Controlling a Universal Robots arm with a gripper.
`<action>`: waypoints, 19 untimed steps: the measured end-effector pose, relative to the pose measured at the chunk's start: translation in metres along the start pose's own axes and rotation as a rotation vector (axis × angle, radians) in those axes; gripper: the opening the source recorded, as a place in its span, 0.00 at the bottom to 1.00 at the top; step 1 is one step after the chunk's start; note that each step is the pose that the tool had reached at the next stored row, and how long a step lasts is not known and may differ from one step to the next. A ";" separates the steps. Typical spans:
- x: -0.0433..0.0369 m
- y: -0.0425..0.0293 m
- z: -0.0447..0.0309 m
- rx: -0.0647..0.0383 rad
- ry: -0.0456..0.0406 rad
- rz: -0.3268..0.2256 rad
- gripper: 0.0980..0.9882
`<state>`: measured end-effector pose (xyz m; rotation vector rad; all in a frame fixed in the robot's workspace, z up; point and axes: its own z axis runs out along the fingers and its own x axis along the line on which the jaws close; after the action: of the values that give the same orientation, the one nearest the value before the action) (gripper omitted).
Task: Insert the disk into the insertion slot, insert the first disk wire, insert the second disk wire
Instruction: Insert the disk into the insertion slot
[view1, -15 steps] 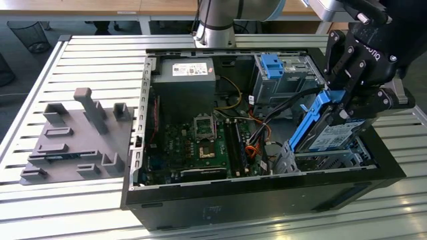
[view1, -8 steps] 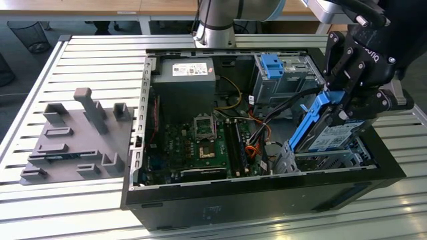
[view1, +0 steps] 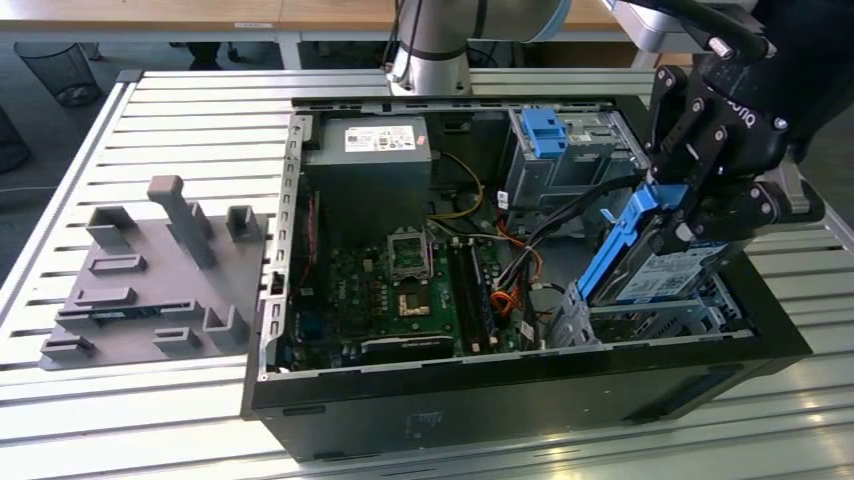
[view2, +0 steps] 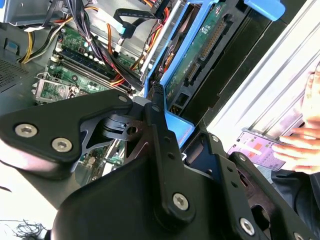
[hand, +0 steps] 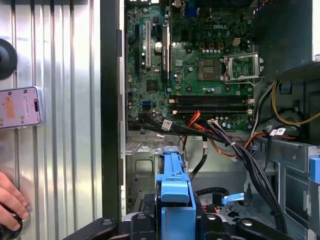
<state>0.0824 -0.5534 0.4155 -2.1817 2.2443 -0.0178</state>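
We see the claw (view1: 707, 213) clamped on the disk (view1: 663, 268), holding it steeply tilted above the insertion slot (view1: 638, 322). This is at the exterior view's right of the open computer case (view1: 534, 400), which stands on the slatted surface (view1: 187, 120). The disk's lower edge seems to reach the slot's mouth, though we cannot tell whether they touch. Loose cables (view1: 541, 250) lie just beside the slot, over the motherboard (view1: 400, 290).

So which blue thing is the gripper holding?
The blue-framed disk, tilted above the insertion slot; the small blue latch sits apart on the tall grey bay.
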 end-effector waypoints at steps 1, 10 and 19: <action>0.0000 0.0000 0.0002 0.000 0.0000 0.000 0.30; 0.0000 0.0000 0.0026 0.000 0.0000 0.000 0.30; 0.0000 0.0001 0.0048 0.000 0.0000 0.000 0.30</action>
<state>0.0824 -0.5534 0.4107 -2.1816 2.2444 -0.0177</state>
